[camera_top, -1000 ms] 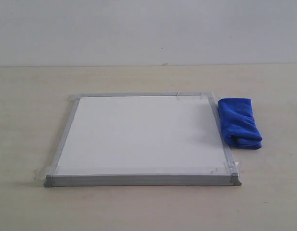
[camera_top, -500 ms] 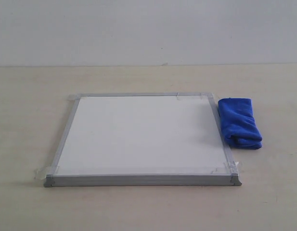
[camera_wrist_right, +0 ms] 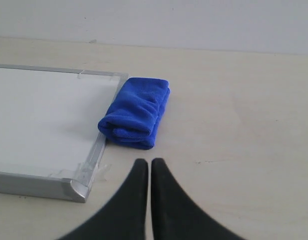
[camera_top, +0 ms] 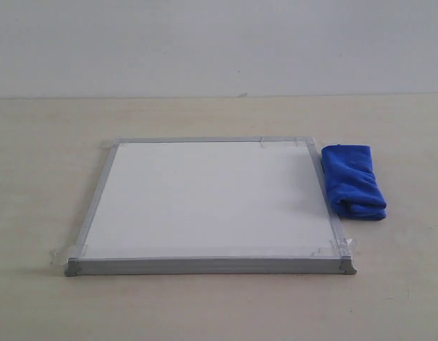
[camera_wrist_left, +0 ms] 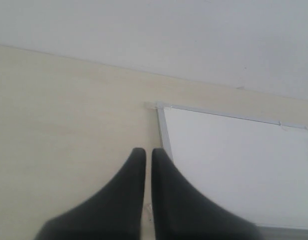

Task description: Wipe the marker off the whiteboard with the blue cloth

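Observation:
The whiteboard [camera_top: 211,202] lies flat on the table, grey-framed with clear tape at its corners, and no red marker line shows on it in any view. The folded blue cloth [camera_top: 353,181] rests on the table against the board's right edge. Neither gripper appears in the exterior view. My left gripper [camera_wrist_left: 149,152] is shut and empty, hovering beside the whiteboard [camera_wrist_left: 233,165] near its left frame. My right gripper [camera_wrist_right: 146,162] is shut and empty, short of the blue cloth [camera_wrist_right: 136,112] and beside the whiteboard [camera_wrist_right: 39,115] corner.
The light wooden table [camera_top: 204,305] stretches around the board on all sides. A plain pale wall [camera_top: 219,42] rises behind the table's far edge.

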You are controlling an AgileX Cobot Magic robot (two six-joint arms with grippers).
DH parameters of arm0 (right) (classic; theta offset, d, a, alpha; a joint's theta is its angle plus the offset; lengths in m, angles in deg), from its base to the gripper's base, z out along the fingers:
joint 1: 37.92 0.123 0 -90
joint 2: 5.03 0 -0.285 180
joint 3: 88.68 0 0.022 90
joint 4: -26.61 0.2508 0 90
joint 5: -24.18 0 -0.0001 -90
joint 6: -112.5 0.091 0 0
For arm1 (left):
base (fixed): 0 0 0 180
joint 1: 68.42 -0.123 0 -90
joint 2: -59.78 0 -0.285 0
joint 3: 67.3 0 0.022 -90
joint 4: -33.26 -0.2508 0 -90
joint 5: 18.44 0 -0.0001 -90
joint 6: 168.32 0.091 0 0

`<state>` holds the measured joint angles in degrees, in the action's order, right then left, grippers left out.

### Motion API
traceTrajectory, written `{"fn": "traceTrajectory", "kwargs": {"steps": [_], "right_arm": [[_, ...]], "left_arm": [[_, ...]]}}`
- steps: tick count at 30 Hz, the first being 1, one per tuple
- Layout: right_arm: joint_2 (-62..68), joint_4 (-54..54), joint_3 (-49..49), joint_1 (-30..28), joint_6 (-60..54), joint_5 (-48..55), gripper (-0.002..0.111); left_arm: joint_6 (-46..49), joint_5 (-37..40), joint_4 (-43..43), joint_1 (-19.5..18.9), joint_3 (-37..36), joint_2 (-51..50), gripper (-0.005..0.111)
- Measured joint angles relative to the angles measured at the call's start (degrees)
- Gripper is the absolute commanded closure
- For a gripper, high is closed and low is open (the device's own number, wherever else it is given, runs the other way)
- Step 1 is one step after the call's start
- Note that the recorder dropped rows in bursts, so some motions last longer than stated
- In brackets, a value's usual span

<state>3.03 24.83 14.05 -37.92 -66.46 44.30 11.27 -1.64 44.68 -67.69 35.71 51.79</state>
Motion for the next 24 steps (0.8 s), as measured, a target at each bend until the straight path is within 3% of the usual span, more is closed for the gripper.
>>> {"fn": "traceTrajectory", "kwargs": {"steps": [24], "right_arm": [[0.0, 1.1, 0.0, 0.0, -1.8, 0.0, 0.108]], "left_arm": [[0.0, 0.0, 0.0, 0.0, 0.0, 0.0, 0.102]]}}
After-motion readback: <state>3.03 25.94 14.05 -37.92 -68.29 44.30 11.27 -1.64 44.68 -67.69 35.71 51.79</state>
